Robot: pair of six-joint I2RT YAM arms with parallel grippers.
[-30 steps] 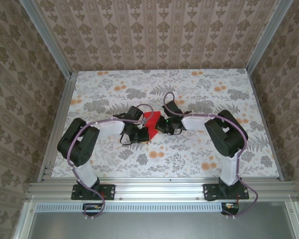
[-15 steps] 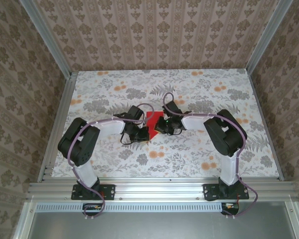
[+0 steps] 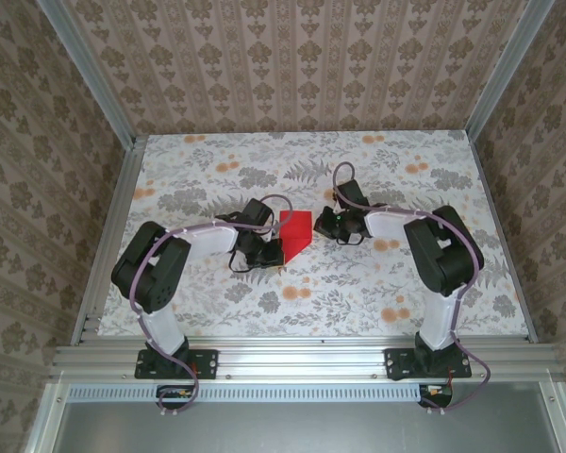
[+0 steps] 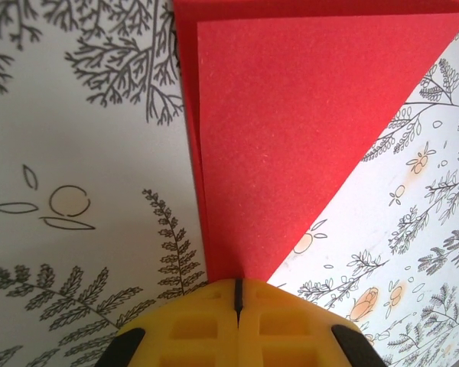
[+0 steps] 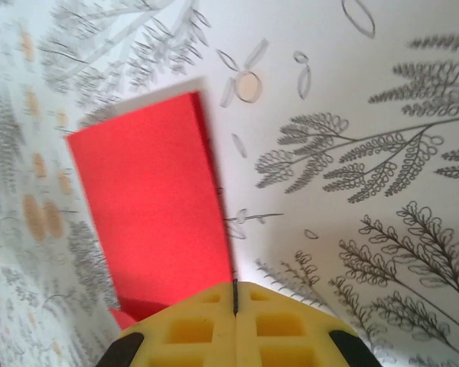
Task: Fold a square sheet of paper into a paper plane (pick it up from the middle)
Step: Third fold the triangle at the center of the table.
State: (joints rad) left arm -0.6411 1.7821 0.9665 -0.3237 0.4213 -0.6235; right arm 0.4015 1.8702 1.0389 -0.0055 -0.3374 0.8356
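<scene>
As the right gripper (image 5: pixel 236 289) draws clear, jaws together, we judge the crease set; left gripper (image 4: pixel 237 287), jaws closed, pins the sheet (image 4: pixel 291 115) at its tips.

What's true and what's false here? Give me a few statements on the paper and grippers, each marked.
1. The left gripper and the right gripper are both shut. True.
2. The sheet of paper is blue. False: it is bright red.
3. The paper is folded, with one layer lying over another. True.
4. The paper sits in the far right corner of the table. False: it lies near the middle, between the two grippers.
5. The right gripper holds the paper up in the air. False: the paper lies on the table.
</scene>
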